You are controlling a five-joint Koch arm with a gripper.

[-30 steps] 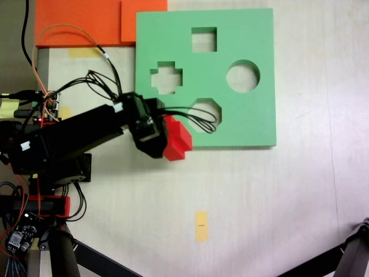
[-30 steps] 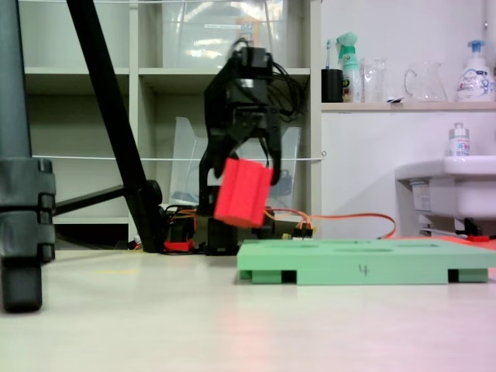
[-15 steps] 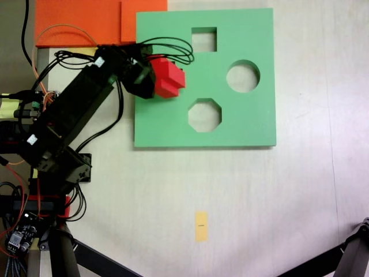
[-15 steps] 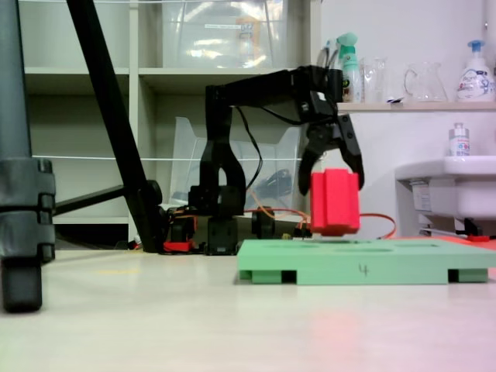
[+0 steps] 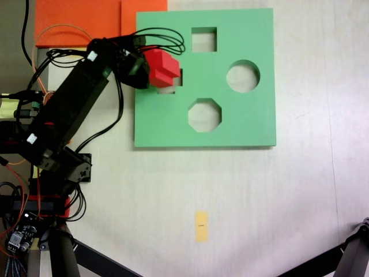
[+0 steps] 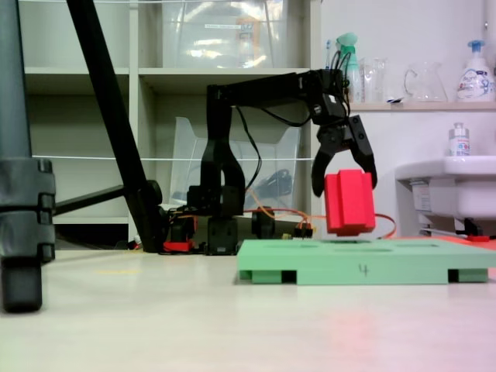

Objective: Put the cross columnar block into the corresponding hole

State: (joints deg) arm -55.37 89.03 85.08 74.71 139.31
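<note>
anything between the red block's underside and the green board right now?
Nothing: the side fixed view shows an open gap between the red block, held by the gripper, and the green board.

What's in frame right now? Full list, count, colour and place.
red cross block: 1, red, held above the board's left part, clear of its surface
green foam board: 1, green, upper centre of the top-down fixed view, flat on the table
cutouts: 4, square, round, octagonal, plus-shaped partly under the block
orange sheets: orange, top left
yellow tape: 1, lower centre
table: 1, pale
arm: 1, black, left
tool: 1, black, shut on the block
</note>
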